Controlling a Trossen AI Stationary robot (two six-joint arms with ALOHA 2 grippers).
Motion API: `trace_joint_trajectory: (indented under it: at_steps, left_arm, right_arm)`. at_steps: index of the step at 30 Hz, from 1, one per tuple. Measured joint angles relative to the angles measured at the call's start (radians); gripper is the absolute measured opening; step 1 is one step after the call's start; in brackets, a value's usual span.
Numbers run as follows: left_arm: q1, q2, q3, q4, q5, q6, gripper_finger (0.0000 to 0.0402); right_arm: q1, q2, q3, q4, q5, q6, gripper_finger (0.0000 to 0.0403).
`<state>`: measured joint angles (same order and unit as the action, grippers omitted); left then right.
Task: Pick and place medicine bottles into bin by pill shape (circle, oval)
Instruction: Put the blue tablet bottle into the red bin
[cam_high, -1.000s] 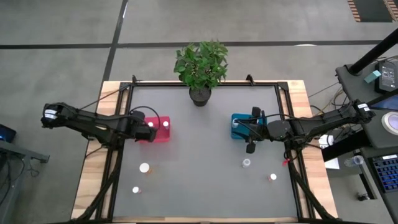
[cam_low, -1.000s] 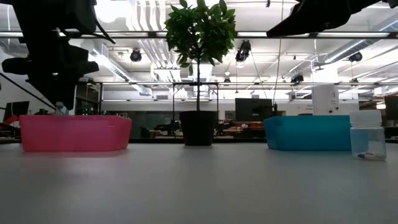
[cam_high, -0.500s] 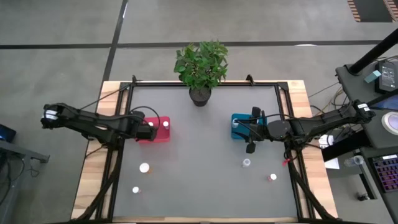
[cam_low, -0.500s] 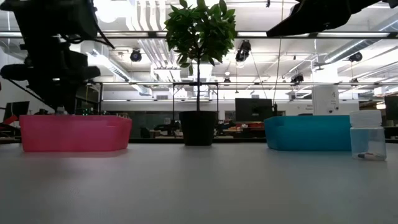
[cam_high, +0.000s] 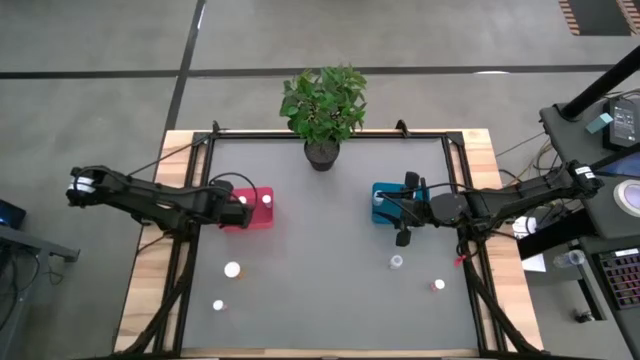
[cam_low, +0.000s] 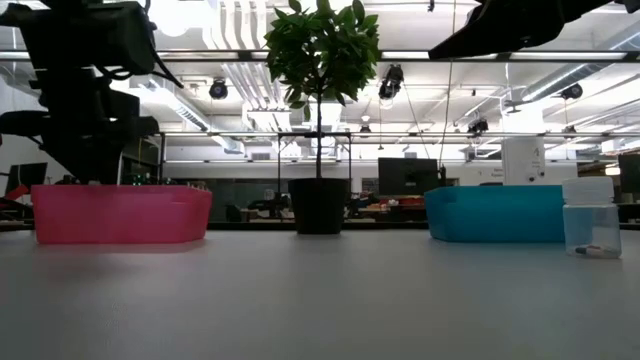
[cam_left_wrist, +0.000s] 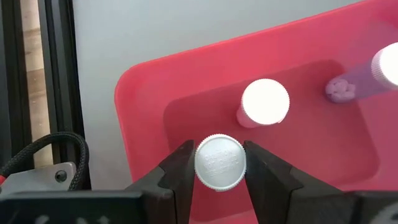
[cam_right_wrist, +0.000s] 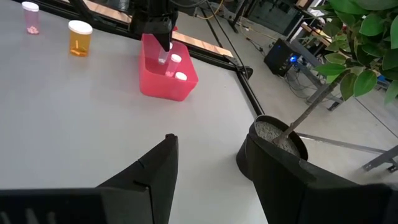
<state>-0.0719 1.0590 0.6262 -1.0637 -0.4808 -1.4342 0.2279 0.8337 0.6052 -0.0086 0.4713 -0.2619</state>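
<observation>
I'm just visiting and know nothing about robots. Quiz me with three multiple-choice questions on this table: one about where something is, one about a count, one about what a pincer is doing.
1. Where is the left pincer?
A. over the red bin
B. over the blue bin
C. beside the plant pot

2. How many bottles stand loose on the grey table, outside the bins?
A. one
B. four
C. seven

3. What is the left pincer doing?
A. hanging open and empty
B. gripping a white-capped bottle
C. holding a leaf

Answers:
1 A: the left wrist view shows red plastic right under its fingers.
2 B: the high view shows two at the left and two at the right.
3 B: the cap sits squeezed between both fingers.
</observation>
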Motion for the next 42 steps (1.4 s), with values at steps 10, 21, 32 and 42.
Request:
trace_joint_trajectory:
  at_steps: [10, 21, 32, 42]
  left_arm:
    - [0.0, 0.027, 0.0, 0.001, 0.0, 0.0, 0.0106]
    - [0.0, 0.028, 0.0, 0.009, 0.001, -0.027, 0.0106]
    - [0.0, 0.034, -0.001, 0.009, 0.002, -0.03, 0.0106]
    - [0.0, 0.034, -0.002, 0.01, 0.004, -0.049, 0.0106]
  right_arm:
    - [0.0, 0.0, 0.0, 0.0, 0.0, 0.0, 0.0178]
    - [0.0, 0.0, 0.0, 0.0, 0.0, 0.0, 0.0178]
    - [0.0, 0.0, 0.0, 0.0, 0.0, 0.0, 0.0178]
    - [0.0, 0.0, 0.0, 0.0, 0.0, 0.0, 0.0178]
